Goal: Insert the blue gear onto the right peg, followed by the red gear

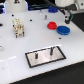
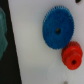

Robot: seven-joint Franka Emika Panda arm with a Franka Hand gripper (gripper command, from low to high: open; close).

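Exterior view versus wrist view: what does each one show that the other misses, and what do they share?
Only the exterior view shows the grey plate with its two upright pegs, a pale block-like object at that view's left, and part of the arm near the top edge. Only the wrist view shows the blue gear's teeth and centre hole up close, plus a blurred greenish shape at its edge. Both show the blue gear and the red gear lying side by side on the white table.
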